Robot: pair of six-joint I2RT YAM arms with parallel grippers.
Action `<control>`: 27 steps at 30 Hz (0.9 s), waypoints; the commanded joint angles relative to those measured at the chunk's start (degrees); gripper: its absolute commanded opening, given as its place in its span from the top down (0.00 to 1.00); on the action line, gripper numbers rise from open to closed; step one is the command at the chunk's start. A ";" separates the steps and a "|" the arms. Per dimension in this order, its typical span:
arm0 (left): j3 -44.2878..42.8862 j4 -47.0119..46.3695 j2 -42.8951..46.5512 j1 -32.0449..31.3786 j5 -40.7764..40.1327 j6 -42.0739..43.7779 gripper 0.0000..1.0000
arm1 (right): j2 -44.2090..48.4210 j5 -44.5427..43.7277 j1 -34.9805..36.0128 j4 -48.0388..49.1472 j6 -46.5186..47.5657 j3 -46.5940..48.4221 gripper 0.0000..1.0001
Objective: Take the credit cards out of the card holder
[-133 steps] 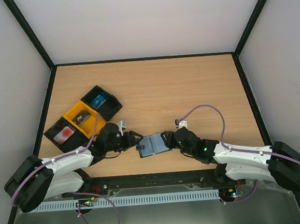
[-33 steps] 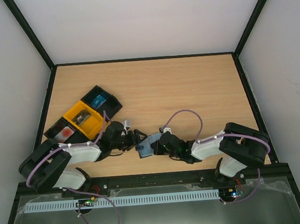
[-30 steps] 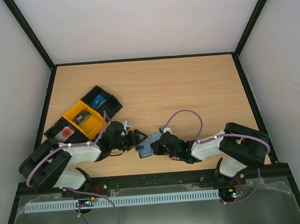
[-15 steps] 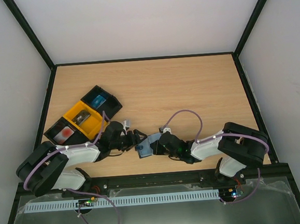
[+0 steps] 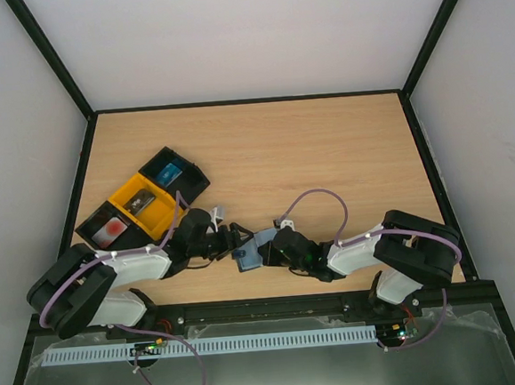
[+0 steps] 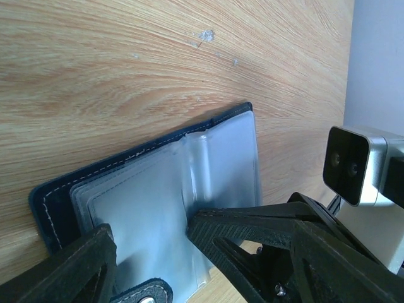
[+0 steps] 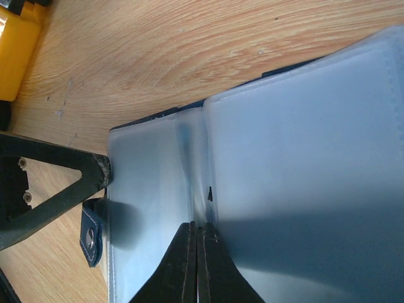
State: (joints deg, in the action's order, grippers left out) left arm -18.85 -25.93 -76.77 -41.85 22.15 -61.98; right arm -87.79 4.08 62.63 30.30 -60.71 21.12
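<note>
The card holder [image 5: 255, 249] is laid open and flat on the table [image 5: 326, 151], near the front edge, right btwn the two arms. Its long side is set approx left to right, so one short end is pointed at each gripper.

The right gripper [image 5: 279, 244] is squeezed fully shut. In the right wrist cam the right gripper [image 7: 196, 252] is seen w/ its thin tips pressed down on the card holder [image 7: 284, 145], just by the fold in the middle. The holder looks pinned to the table, not picked up.

The left gripper [image 5: 228, 241] is spread wide w/ nothing held. In the left wrist cam the left gripper [image 6: 148, 227] is seen w/ the end of the card holder [image 6: 158, 189] and its little snap tab [image 6: 146, 291] in the gap btwn the fingers.

The clear pockets look pale and foggy. Whether the credit cards are inside cannot be told.

The left gripper is prob. the one to be used next, as the pocket edge is right at its tips. A card edge would need to be pinched and pulled out to the left, along the long side. If the pin slips, the whole holder could be dragged too.

The black and yellow trays [image 5: 142, 201] are set side by side, back left.
</note>
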 commanded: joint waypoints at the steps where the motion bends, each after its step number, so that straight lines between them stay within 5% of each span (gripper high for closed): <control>1: 0.79 -0.08 -0.45 -0.25 0.43 0.55 0.23 | -0.93 -1.88 0.30 -2.92 -0.55 -0.51 0.98; 12: -0.04 2.04 -3.34 -0.24 0.04 1.00 0.21 | -1.34 -1.17 0.30 -2.05 -0.68 -0.14 0.98; 27: -1.21 -9.21 -10.33 -0.33 5.79 -3.14 0.21 | 2.26 -2.78 0.83 3.18 -3.95 -2.68 0.98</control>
State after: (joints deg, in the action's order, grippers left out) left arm -19.75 -37.32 -85.76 -41.82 25.82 -64.07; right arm -87.22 3.64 62.87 31.00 -62.37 20.47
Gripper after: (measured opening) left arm 0.790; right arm 0.023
